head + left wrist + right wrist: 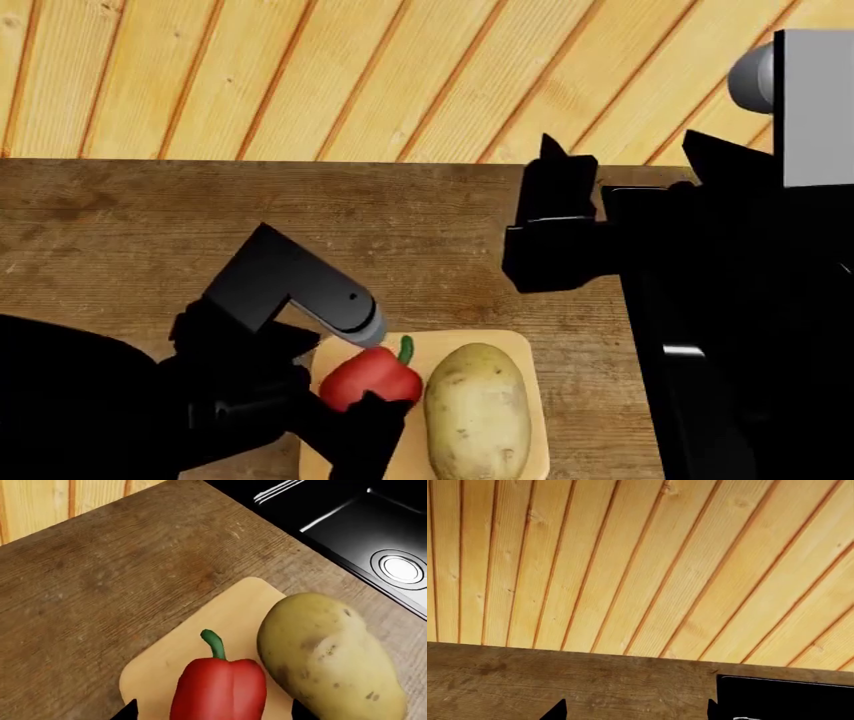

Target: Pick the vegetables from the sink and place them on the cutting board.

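Observation:
The red bell pepper (220, 690) (367, 378) and the tan speckled potato (327, 655) (477, 410) lie side by side on the pale cutting board (220, 610) (454, 340). My left gripper (213, 712) (354, 405) is open and straddles the pepper, with a gap showing between each fingertip and the pepper's sides. My right gripper (635, 711) (621, 150) is open and empty, held above the back of the counter near the sink's (373, 535) (780, 695) corner. One round drain (402, 569) shows in the black basin.
The board rests on a dark brown wooden countertop (100, 580) (120, 230), close to the sink's edge. A wall of light wood planks (627, 555) (334, 70) rises behind the counter. The grey-white part at the far right is my own right arm.

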